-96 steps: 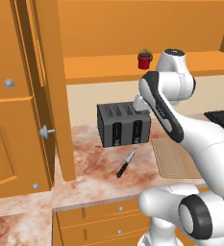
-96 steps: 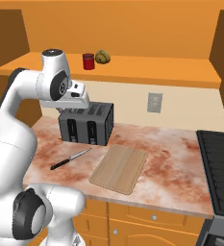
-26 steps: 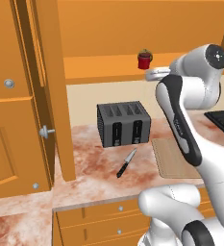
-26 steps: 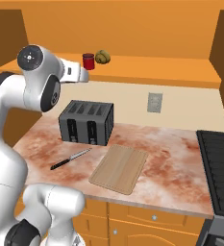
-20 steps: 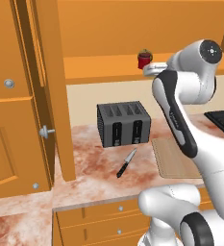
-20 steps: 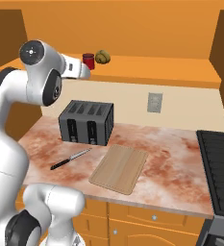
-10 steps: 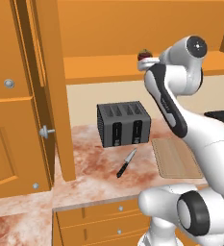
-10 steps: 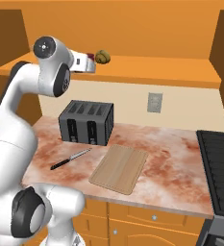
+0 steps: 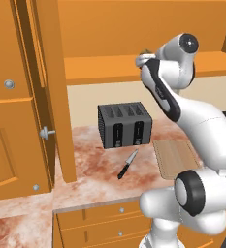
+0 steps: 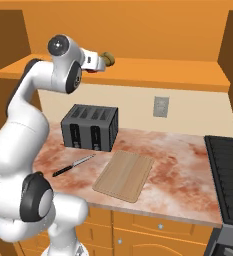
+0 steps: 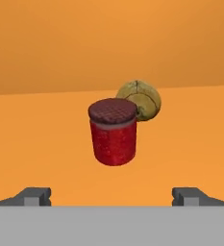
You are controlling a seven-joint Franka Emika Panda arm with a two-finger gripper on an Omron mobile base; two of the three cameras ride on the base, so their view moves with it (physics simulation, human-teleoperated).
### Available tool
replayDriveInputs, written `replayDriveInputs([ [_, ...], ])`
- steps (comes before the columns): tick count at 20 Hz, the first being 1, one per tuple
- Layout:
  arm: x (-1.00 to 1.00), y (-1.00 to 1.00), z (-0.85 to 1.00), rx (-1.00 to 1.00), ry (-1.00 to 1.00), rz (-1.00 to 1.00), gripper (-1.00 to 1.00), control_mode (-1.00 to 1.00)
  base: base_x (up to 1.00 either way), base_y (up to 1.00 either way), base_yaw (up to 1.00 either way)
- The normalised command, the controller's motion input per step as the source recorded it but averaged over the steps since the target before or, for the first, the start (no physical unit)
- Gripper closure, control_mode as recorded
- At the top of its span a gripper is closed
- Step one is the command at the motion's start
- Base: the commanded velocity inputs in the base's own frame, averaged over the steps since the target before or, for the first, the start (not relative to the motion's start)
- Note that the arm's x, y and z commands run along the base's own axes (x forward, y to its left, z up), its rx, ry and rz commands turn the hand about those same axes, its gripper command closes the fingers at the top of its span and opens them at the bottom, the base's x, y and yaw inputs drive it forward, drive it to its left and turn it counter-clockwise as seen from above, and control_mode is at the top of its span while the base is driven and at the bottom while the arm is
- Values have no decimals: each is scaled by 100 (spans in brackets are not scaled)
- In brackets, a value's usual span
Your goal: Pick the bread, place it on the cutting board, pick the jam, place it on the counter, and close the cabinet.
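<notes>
In the hand view the jam [image 11: 113, 130], a red jar with a dark lid, stands upright on the orange shelf straight ahead of my gripper [image 11: 112, 197]. The bread [image 11: 140, 99] sits just behind it to the right, touching or nearly so. My jaws are open wide, with nothing between them and short of the jar. From the right base view my gripper [image 10: 99, 63] is up at the cabinet shelf [image 10: 153, 70] beside the bread [image 10: 108, 59]. The cutting board [image 10: 124, 175] lies bare on the counter [image 10: 178, 160]. The cabinet door [image 9: 49, 87] stands open.
A black toaster [image 10: 90, 127] stands on the counter below the shelf, with a black-handled knife [image 10: 73, 166] in front of it. A stove [image 10: 228, 175] is at the right edge and a wall outlet [image 10: 161, 106] behind. A tall side cabinet [image 9: 8, 121] is at the left.
My hand has risen from near the toaster top up to the shelf and closer to the jar, which the arm now covers in the left base view. The jaws have stayed open.
</notes>
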Motion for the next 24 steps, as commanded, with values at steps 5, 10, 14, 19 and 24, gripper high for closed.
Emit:
replayDriveInputs([
  [5, 47, -3, 0, 0, 0, 0, -100, -100, 0, 0, 0],
  [10, 40, 0, 0, 0, 0, 0, -100, -100, 0, 0, 0],
  [14, 30, 0, 0, 0, 0, 0, -100, -100, 0, 0, 0],
  [19, 21, 0, 0, 0, 0, 0, -100, -100, 0, 0, 0],
  [24, 10, 0, -1, 0, 0, 0, -100, -100, 0, 0, 0],
])
